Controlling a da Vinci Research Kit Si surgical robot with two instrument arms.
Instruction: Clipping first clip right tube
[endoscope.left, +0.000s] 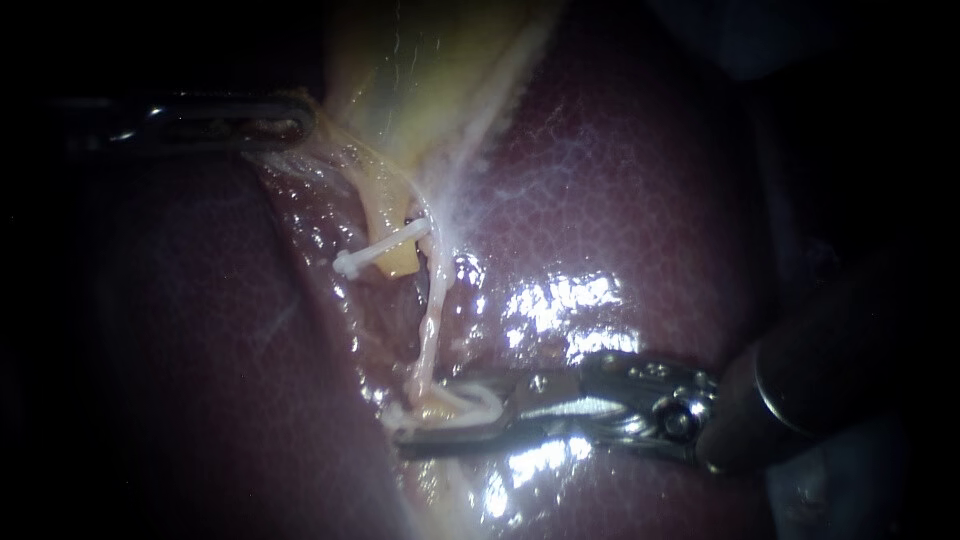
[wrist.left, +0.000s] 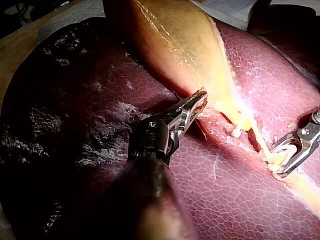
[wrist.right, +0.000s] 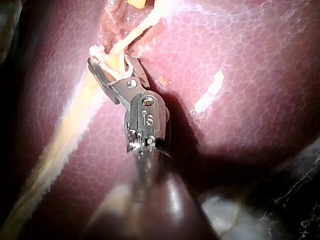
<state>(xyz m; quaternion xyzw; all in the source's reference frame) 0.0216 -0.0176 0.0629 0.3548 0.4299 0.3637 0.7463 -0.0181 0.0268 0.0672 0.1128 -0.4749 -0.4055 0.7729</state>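
My right instrument (endoscope.left: 450, 415) comes in from the lower right, its jaws still open, holding an open white clip (endoscope.left: 468, 402) around the lower end of the thin pale right tube (endoscope.left: 432, 320). In the right wrist view the same jaws (wrist.right: 107, 70) are open around the pale strand. To the left, another white clip (endoscope.left: 380, 250) sits across a short yellow tube stub (endoscope.left: 398, 258). At the upper left, my left instrument (endoscope.left: 285, 122) is shut on the edge of the yellowish gallbladder (endoscope.left: 430, 70), holding it taut; the left wrist view shows these jaws (wrist.left: 197, 100) on that edge.
Dark red liver (endoscope.left: 620, 200) lies all around, glistening wet beside my right instrument. A pale membrane band (endoscope.left: 500, 90) runs up along the gallbladder's right side. My right instrument's jaws (wrist.left: 285, 160) also show in the left wrist view, beyond the tube.
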